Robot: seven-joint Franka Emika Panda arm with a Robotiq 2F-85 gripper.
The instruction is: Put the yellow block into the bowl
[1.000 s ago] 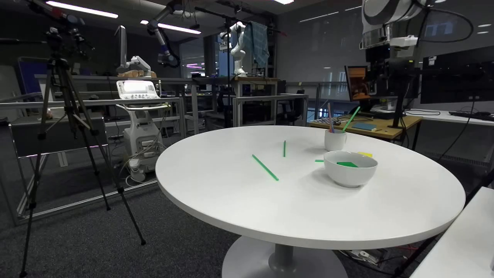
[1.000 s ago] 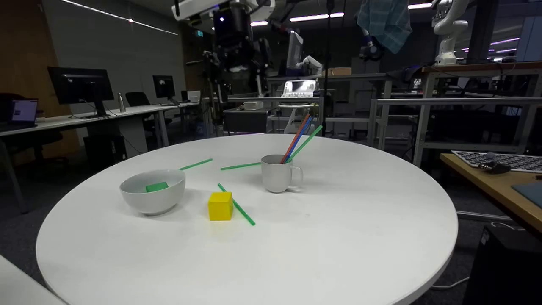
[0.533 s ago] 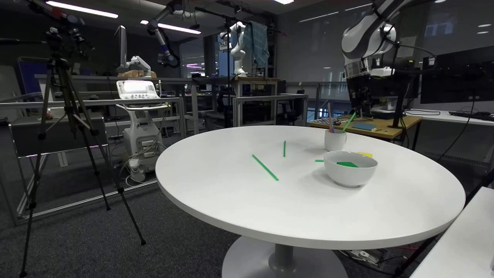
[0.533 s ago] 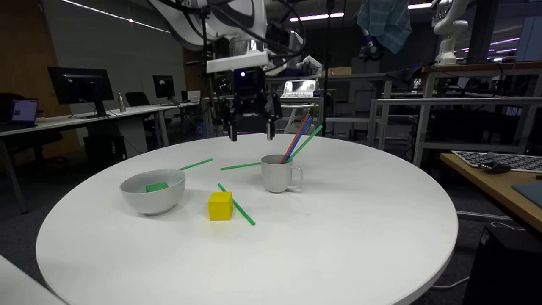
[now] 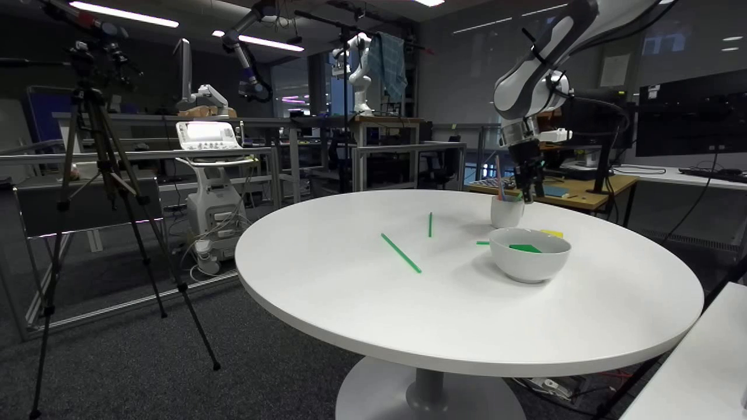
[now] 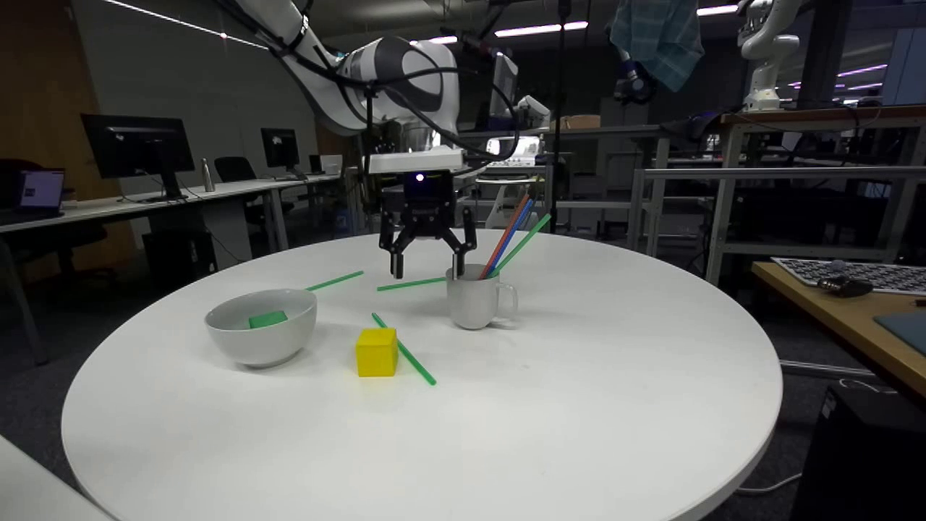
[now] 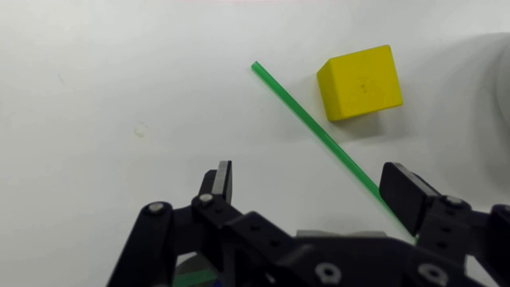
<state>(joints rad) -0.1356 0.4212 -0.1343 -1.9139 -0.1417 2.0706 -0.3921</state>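
Yellow is the block (image 7: 364,85), and it stands on the table (image 7: 79,167). In the wrist view, from the middle of my pincer (image 7: 308,171), I find it toward one o'clock, apart from me. My pincer is spread wide: its two fingers (image 7: 402,189) stand well apart. Just beside the block, toward eight o'clock, lies a green stick (image 7: 318,130). In an exterior view, with the block as the centre of the clock, the bowl (image 6: 262,344) is slightly after nine and the cup (image 6: 474,304) is at two. Inside the bowl I see a green piece (image 6: 268,319); in the cup, three sticks (image 6: 521,246) lean. There, one finger hides part of the cup's rim; if they touch, I cannot tell.
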